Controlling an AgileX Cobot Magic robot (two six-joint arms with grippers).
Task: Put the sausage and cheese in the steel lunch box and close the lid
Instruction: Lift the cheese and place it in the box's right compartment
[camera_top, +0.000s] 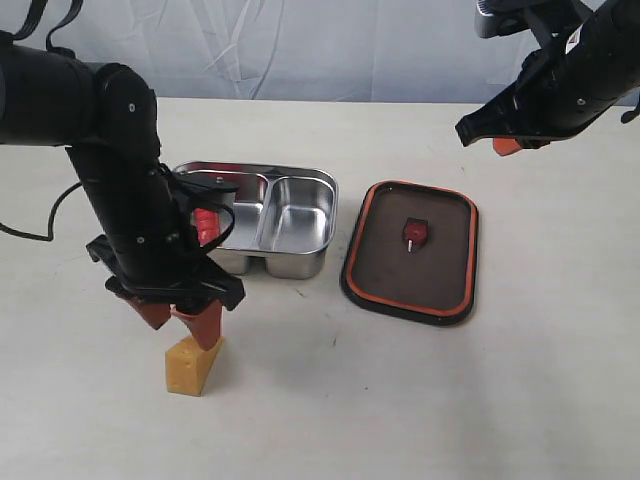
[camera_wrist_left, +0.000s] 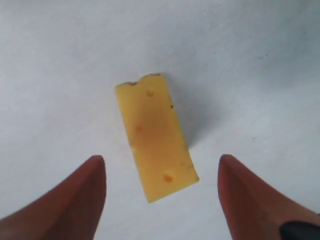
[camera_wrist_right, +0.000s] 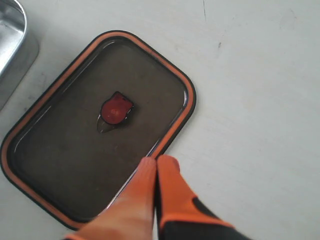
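The yellow-orange cheese (camera_top: 193, 365) wedge stands on the table near the front left. My left gripper (camera_top: 185, 318) hangs open just above it; in the left wrist view the cheese (camera_wrist_left: 155, 135) lies between the spread fingers (camera_wrist_left: 82, 200) of the left gripper (camera_wrist_left: 161, 159), untouched. The steel lunch box (camera_top: 300, 195) sits behind it. A red sausage (camera_top: 205, 225) shows in its larger compartment, partly hidden by my left arm. The dark lid (camera_top: 385, 255) lies seal-up to the right of the box. My right gripper (camera_top: 507, 145) is shut and empty, raised above the lid (camera_wrist_right: 65, 150), with its tips (camera_wrist_right: 158, 160) over the rim.
The lid's orange-red centre valve (camera_top: 415, 233) faces up, also seen from the right wrist (camera_wrist_right: 116, 107). A corner of the lunch box (camera_wrist_right: 12, 40) shows in the right wrist view. A pale backdrop closes off the far edge of the table.
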